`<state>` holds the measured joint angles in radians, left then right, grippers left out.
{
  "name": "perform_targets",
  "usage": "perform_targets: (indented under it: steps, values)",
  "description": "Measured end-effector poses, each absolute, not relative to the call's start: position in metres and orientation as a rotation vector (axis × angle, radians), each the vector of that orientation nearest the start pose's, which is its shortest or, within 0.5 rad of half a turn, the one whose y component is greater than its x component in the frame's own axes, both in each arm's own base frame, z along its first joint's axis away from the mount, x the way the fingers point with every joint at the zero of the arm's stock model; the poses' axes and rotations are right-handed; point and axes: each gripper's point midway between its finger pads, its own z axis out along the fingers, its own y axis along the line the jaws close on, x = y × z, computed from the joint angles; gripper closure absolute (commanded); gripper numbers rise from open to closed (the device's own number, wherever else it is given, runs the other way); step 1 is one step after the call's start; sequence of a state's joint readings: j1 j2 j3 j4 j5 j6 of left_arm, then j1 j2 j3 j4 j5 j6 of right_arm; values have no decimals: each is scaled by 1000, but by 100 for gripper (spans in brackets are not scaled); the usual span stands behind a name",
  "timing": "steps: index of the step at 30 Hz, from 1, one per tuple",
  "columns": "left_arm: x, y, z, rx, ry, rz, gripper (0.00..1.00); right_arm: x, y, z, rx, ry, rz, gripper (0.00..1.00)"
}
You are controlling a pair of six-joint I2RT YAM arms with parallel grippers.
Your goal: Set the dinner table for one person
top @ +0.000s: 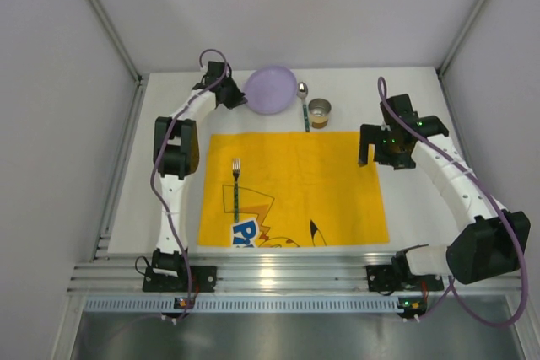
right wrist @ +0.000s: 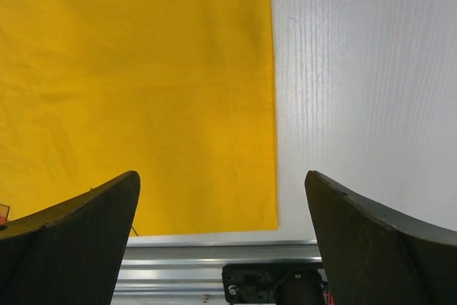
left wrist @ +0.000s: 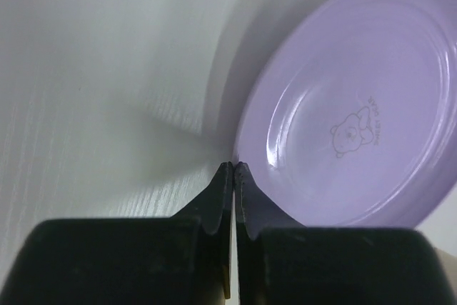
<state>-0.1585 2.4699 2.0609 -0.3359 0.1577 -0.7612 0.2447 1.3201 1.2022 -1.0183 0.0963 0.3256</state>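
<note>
The white dinner table (top: 354, 90) carries a yellow cartoon mat (top: 321, 183). A fork (top: 237, 187) lies on the mat's left part. A purple plate (top: 272, 90) sits beyond the mat's far edge, with a spoon (top: 304, 105) and a small metal cup (top: 319, 111) to its right. My left gripper (top: 240, 95) is at the plate's left edge. In the left wrist view it (left wrist: 233, 164) is shut, its tips pinching the plate's (left wrist: 357, 119) rim. My right gripper (top: 369, 153) is open and empty over the mat's right edge (right wrist: 221, 176).
Silver rails (top: 278, 276) run along the near edge, also in the right wrist view (right wrist: 214, 251). White walls enclose the table at back and sides. Bare table (right wrist: 357, 69) lies right of the mat (right wrist: 143, 69) and left of the plate (left wrist: 86, 105).
</note>
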Motion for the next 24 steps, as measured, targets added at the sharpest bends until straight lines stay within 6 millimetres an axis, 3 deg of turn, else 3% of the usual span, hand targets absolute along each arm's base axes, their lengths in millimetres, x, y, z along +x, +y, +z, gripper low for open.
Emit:
perform_targets:
  steps: [4, 7, 14, 18, 21, 24]
  values:
    - [610, -156, 60, -583, 2307, -649, 100, 267, 63, 157, 126, 2695, 47, 0]
    - [600, -155, 86, -531, 2288, -674, 100, 266, 65, 156, 120, 2694, 58, 0]
    - [558, -142, 196, -408, 2136, -771, 100, 266, 69, 154, 100, 2691, 91, 0]
    - [510, -141, 246, -282, 2071, -843, 100, 267, 70, 154, 82, 2687, 103, 0]
    - [465, -150, 246, -181, 2102, -895, 100, 268, 71, 155, 73, 2683, 109, 0]
    - [415, -162, 212, -106, 2200, -924, 100, 269, 73, 156, 70, 2679, 123, 0]
